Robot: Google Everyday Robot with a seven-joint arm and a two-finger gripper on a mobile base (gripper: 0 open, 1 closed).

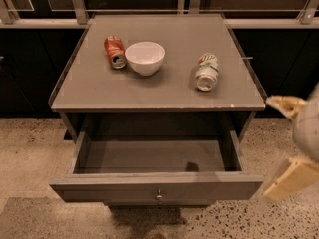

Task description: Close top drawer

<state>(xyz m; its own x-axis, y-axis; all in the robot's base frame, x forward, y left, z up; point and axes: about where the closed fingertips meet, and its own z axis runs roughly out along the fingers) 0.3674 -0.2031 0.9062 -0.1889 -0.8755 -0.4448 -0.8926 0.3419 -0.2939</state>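
Note:
The top drawer (pixel 99 189) of the grey-brown cabinet is pulled far out toward me and is empty inside. Its wide front panel has a small round metal knob (pixel 159 195) at the centre. My gripper (pixel 271 148) is at the right edge of the view, beside the drawer's right front corner and apart from it. Its two cream fingers (pixel 285 105) stand wide apart, one above the other, holding nothing. The rest of the arm is cut off by the frame edge.
On the cabinet top (pixel 169 86) lie a red can (pixel 114 51) on its side, a white bowl (pixel 145 57) and a green-and-white can (pixel 207 71) on its side. A dark glass wall with metal posts stands behind. Speckled floor (pixel 30 148) surrounds the cabinet.

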